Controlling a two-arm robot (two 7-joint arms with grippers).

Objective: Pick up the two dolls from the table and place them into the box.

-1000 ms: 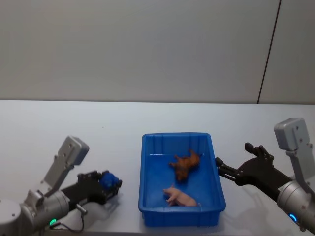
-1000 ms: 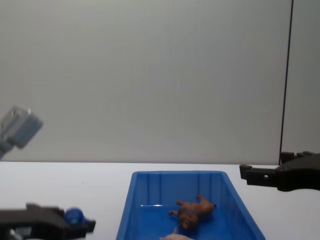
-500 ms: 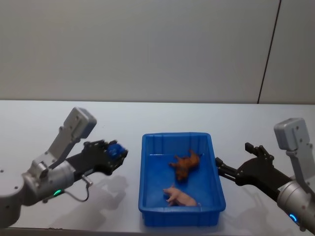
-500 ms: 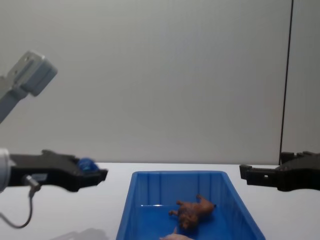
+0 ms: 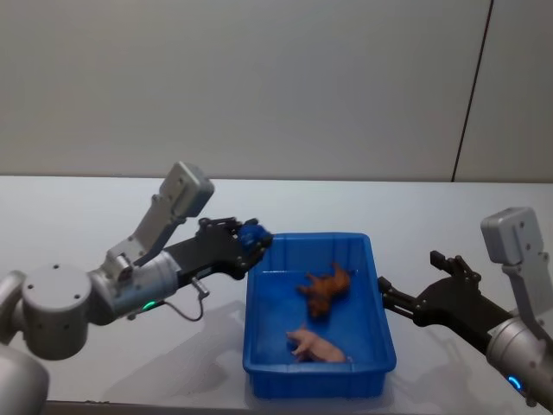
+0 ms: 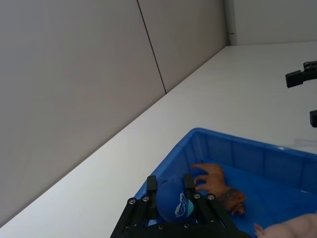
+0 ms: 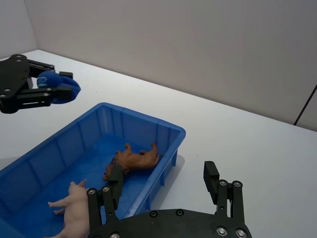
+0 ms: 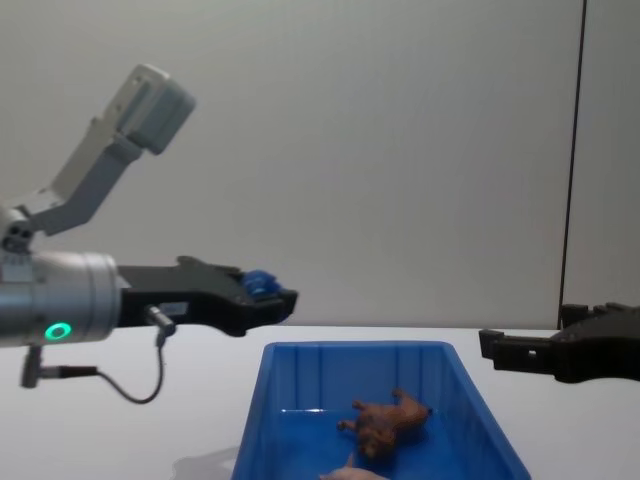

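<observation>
A plain grey wall is backing a white desk [image 5: 104, 207], and the blue box [image 5: 259, 367] is sitting near the middle of it. The left hand [image 5: 246, 242] is hovering at the box's far left corner, clamped on the blue doll [image 5: 253, 233], which is hanging just above the rim. The brown doll [image 5: 325, 290] is lying on its side inside the box, beside a pink pig figure [image 5: 315, 346] nearer the front wall. The right hand [image 5: 393, 298] is waiting just right of the box with its fingers [image 7: 212, 177] spread apart and holding nothing.

To finish well, the left hand would want to be travelling a little further right, past the rim and over the bare floor at the far end, before letting go, so the doll is not clipping the edge. There is open room there, and the desk to the left of the box is lying clear for drawing back
</observation>
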